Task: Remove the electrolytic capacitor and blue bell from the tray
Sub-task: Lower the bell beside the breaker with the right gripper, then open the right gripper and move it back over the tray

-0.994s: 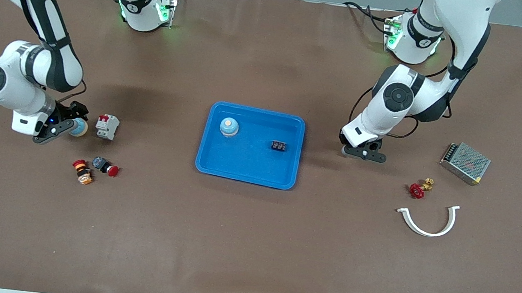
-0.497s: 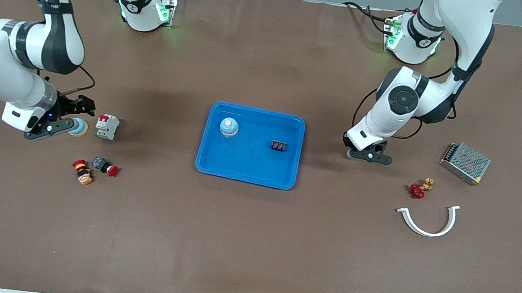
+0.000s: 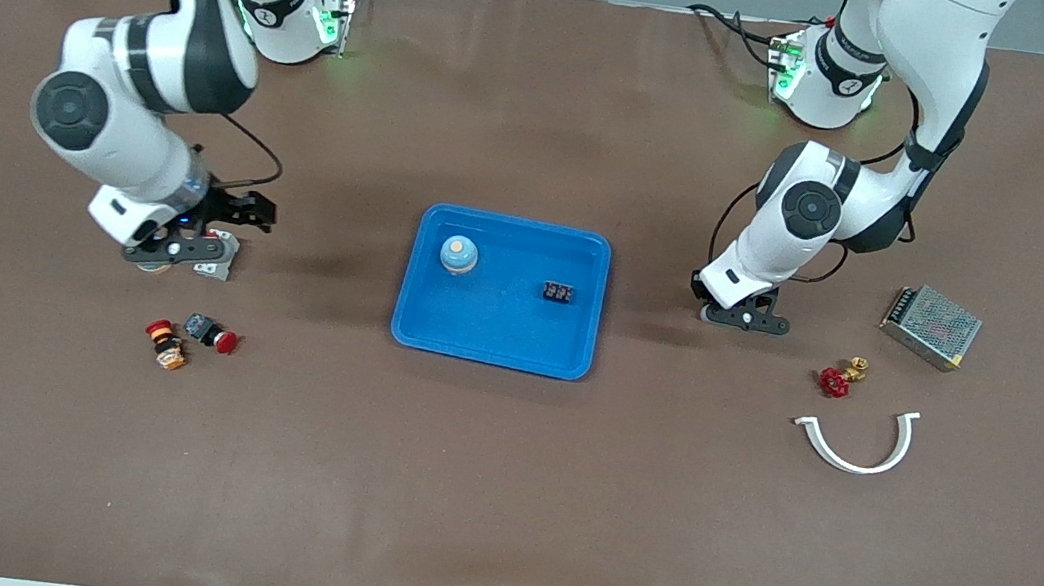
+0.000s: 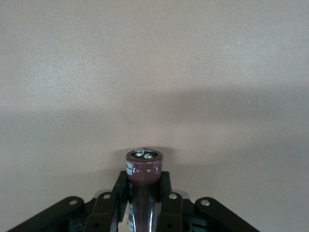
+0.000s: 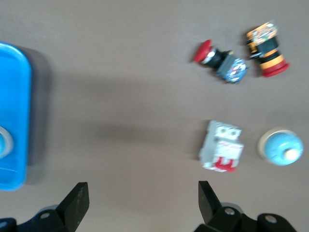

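A brown table fills the view; grey floor, perhaps concrete, shows past its edge.

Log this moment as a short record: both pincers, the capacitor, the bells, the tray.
left pincer: shut on the capacitor, above bare table off the blue tray's end toward the left arm
right pincer: open, empty, above the table by the circuit breaker
blue tray: holds the first bell and a black part
second bell: on the table beside the circuit breaker, not held
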Robot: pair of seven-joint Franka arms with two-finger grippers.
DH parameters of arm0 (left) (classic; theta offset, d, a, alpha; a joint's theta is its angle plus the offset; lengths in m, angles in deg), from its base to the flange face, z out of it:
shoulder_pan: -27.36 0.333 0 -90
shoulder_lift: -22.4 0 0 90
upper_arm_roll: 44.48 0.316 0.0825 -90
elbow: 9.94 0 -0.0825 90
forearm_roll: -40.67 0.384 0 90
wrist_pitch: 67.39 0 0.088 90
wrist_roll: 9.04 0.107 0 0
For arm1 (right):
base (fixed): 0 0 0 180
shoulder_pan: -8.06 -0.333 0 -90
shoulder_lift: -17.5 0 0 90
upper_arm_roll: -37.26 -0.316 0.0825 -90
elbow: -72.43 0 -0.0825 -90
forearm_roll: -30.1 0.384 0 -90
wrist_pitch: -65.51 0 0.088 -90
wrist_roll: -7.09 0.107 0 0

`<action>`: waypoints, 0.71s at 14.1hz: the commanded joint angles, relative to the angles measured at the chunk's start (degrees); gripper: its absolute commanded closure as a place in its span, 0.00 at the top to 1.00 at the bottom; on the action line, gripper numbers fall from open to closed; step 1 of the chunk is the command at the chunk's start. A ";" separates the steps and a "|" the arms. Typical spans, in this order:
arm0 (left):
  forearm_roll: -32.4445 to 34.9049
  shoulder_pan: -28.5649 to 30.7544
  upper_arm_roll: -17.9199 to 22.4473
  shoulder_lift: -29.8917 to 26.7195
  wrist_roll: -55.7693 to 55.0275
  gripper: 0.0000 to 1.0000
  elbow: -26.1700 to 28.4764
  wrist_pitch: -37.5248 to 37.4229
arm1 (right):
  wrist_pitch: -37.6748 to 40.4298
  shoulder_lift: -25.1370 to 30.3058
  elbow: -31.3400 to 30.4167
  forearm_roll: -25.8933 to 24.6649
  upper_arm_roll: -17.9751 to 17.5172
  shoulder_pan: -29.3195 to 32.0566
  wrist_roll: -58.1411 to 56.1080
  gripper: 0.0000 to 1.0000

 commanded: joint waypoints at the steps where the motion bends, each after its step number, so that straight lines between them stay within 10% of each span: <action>1: 0.88 0.52 -0.07 0.69 -0.75 0.00 0.21 1.90 | -1.73 0.98 -0.70 0.67 0.59 -6.74 12.33 1.00; 6: 0.80 0.69 -0.07 0.96 -0.75 0.06 0.21 2.69 | -9.73 -3.05 -0.26 0.68 0.59 -18.88 33.79 1.00; 7: 0.79 0.69 -0.07 0.96 -0.75 0.68 0.21 2.69 | -11.83 -4.20 -0.26 0.68 0.59 -20.03 36.70 1.00; 8: 0.88 0.61 -0.07 0.96 -0.66 1.00 0.13 2.69 | -14.29 -5.69 -0.17 0.68 0.59 -21.35 39.16 1.00; 10: 0.88 0.61 -0.07 1.13 -0.66 1.00 0.04 2.69 | -18.52 -9.46 0.70 0.68 0.59 -24.07 43.21 1.00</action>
